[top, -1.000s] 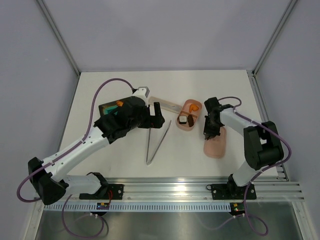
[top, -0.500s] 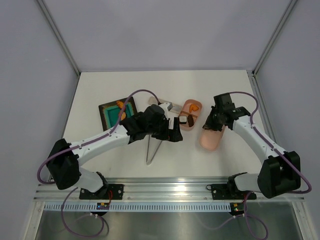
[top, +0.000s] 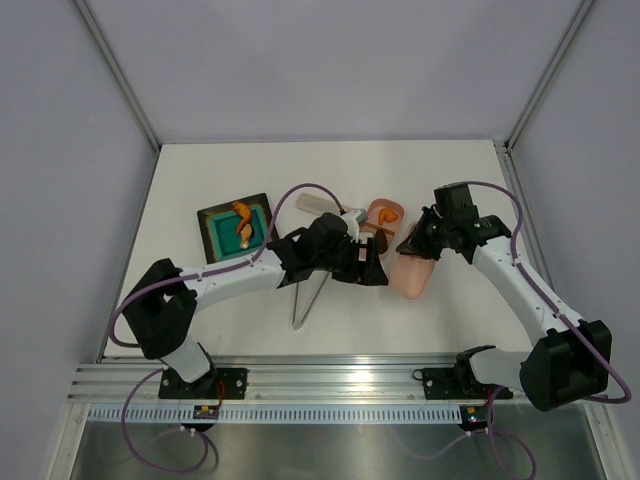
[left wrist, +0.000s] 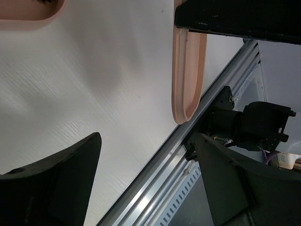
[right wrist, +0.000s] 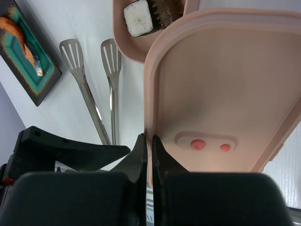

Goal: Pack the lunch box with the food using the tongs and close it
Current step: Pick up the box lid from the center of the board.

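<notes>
The pink lunch box (top: 372, 214) sits open at mid-table with an orange piece of food (top: 389, 213), a white piece (right wrist: 138, 18) and a dark brown piece (right wrist: 167, 12) inside. My right gripper (right wrist: 149, 141) is shut on the edge of the pink lid (right wrist: 225, 89), holding it tilted just right of the box (right wrist: 129, 52). In the top view that gripper (top: 417, 244) holds the lid (top: 410, 274) off the table. My left gripper (top: 368, 268) is open and empty beside the box's near end, with the lid (left wrist: 188, 70) edge-on ahead of it. The tongs (top: 310, 295) lie loose on the table.
A dark tray with a teal mat (top: 222, 238) at the left holds orange food (top: 243, 216). A pale slim case (top: 318, 203) lies behind the left arm. The aluminium rail (left wrist: 155, 169) runs along the table's near edge.
My left arm swung right from the tray to the lunch box's near end, and its jaws narrowed slightly. My right gripper raised the lid off the table and carried it left toward the box.
</notes>
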Motion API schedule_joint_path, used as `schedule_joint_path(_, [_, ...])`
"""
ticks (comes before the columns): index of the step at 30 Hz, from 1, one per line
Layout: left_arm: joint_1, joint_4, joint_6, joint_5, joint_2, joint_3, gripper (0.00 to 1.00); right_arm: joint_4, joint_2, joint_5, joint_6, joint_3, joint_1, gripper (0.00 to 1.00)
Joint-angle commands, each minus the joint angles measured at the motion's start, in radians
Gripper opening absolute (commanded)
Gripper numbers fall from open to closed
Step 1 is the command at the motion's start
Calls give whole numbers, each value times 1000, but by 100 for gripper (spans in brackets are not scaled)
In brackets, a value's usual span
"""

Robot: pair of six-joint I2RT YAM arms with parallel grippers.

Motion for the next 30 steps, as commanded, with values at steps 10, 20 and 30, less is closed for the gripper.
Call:
schedule_joint_path(10, [-37,166,-43,70,81,94,71,-1,-45,-74,21,69,5,0])
schedule_joint_path(20, [-38,183,-65,47,77,88,40,14,-43,-94,18,46,5,0])
schedule_joint_path(30, [-37,163,-53,38,48,85,0,45,-48,-117,33,12,6,41])
